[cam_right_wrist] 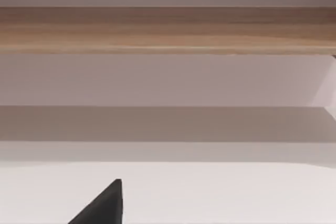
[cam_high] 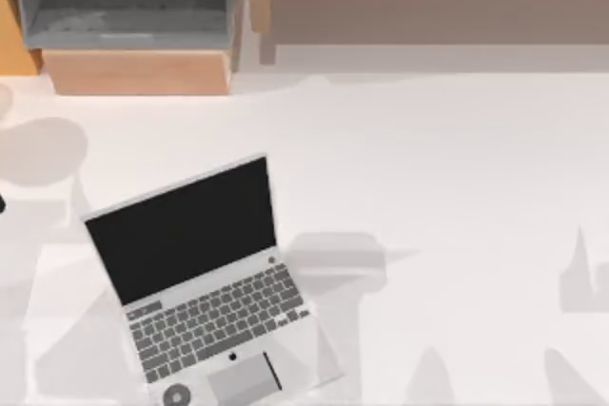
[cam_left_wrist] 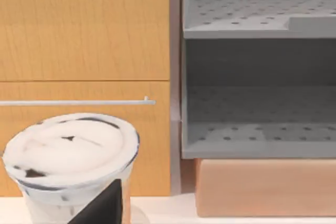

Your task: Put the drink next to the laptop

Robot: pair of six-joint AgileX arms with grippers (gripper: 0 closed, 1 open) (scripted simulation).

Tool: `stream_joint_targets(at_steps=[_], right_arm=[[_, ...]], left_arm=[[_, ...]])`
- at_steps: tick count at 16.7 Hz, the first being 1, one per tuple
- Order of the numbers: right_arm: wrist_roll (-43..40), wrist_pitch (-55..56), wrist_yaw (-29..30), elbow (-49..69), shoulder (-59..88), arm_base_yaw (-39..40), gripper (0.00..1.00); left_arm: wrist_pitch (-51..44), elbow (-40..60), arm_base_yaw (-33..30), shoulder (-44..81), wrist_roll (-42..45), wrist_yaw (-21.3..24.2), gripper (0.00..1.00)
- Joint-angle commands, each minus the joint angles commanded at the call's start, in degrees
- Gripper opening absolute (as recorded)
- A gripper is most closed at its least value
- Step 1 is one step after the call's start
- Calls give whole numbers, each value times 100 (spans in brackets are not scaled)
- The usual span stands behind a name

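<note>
Drink (cam_left_wrist: 71, 161) stood on white table (cam_left_wrist: 236, 220) right before left gripper (cam_left_wrist: 102, 205), dark fingertip overlapping cup, grip state unclear, wooden cabinet (cam_left_wrist: 84, 35) behind, laptop (cam_high: 205, 278) open at table's left, right gripper (cam_right_wrist: 102, 205) idle.

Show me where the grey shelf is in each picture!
Top view: the grey shelf sits in the top left corner, on a tan block.
Left wrist view: the grey shelf stands beside the wooden cabinet, past the drink.
Right wrist view: faces a long wooden ledge.
Shared landmark: the tan block under the shelf.
</note>
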Motion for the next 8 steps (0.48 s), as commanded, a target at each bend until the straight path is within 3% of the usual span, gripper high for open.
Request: stream_joint_targets(at_steps=[8], right_arm=[[0, 0, 0, 0, 0, 0, 100]], left_arm=[[3228, 808, 1182, 4365, 152, 1279, 100]])
